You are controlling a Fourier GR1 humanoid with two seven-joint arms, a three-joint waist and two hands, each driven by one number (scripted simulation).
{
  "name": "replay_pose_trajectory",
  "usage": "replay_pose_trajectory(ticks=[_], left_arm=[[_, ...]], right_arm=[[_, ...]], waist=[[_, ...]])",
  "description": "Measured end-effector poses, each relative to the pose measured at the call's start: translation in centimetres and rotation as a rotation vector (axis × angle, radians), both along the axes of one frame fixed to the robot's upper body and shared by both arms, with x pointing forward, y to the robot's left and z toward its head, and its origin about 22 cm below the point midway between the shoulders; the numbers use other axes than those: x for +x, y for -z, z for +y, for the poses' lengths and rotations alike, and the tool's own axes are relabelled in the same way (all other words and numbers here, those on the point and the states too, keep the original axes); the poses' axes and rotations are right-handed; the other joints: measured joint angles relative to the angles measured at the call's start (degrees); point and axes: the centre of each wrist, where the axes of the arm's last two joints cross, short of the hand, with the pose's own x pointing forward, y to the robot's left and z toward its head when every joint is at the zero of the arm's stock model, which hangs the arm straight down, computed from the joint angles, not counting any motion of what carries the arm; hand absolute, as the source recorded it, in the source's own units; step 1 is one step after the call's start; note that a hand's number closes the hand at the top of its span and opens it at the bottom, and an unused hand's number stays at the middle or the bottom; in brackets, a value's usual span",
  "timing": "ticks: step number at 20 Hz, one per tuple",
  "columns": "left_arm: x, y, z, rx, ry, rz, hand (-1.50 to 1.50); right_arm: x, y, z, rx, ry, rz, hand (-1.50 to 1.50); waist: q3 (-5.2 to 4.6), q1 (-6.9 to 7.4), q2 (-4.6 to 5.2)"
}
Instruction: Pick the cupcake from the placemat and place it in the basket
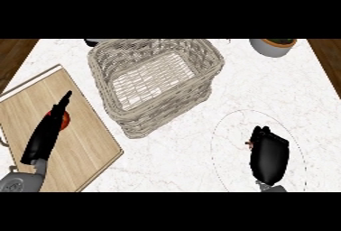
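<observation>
Fingers (pixel 261 133) of right hand (pixel 269 155) curl downward over placemat (pixel 226 131), likely closing on cupcake: only reddish sliver shows at fingertips. Left hand (pixel 41 137) rests, fingers straight, over cutting board (pixel 80 135).

Marble bench (pixel 266 85). Woven wicker basket (pixel 156 83), rectangular, open, awaits cupcake. Wooden board. Faint round mat. Red object (pixel 65 120) under left hand.

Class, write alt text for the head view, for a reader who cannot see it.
On a white counter, the robot's right hand reaches down onto a round placemat, hiding what lies under it. A woven basket stands to its upper left; the left hand hangs over a wooden cutting board.
</observation>
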Motion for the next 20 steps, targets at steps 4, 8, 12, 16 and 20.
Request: replay_pose_trajectory(ticks=[4, 8, 12, 16, 20], left_arm=[[0.4, -0.5, -0.7, -0.005, 0.036, -0.016, 0.0], [0.4, -0.3, -0.9, -0.003, 0.027, -0.008, 0.0], [0.0, 0.3, -0.1, 0.002, -0.003, 0.013, 0.0], [-0.5, 0.5, 0.4, 0.004, -0.037, 0.034, 0.0], [-0.9, 0.9, 1.2, 0.002, -0.051, 0.038, 0.0]], right_arm=[[0.3, -1.0, -0.2, -0.097, -0.216, 0.172, 1.5], [2.5, -3.7, -0.2, -0.059, -0.405, 0.276, 1.5], [5.9, -8.6, 0.0, 0.089, -0.566, 0.233, 1.5], [8.4, -15.0, -1.8, 0.169, -0.675, 0.143, 1.5], [9.6, -20.4, -3.1, 0.206, -0.738, 0.074, 1.5]], waist=[[-0.38, 2.1, 0.75], [0.51, 1.64, 0.99], [1.92, 0.52, 1.03], [2.42, -0.85, 0.74], [2.67, -1.55, 0.6]])
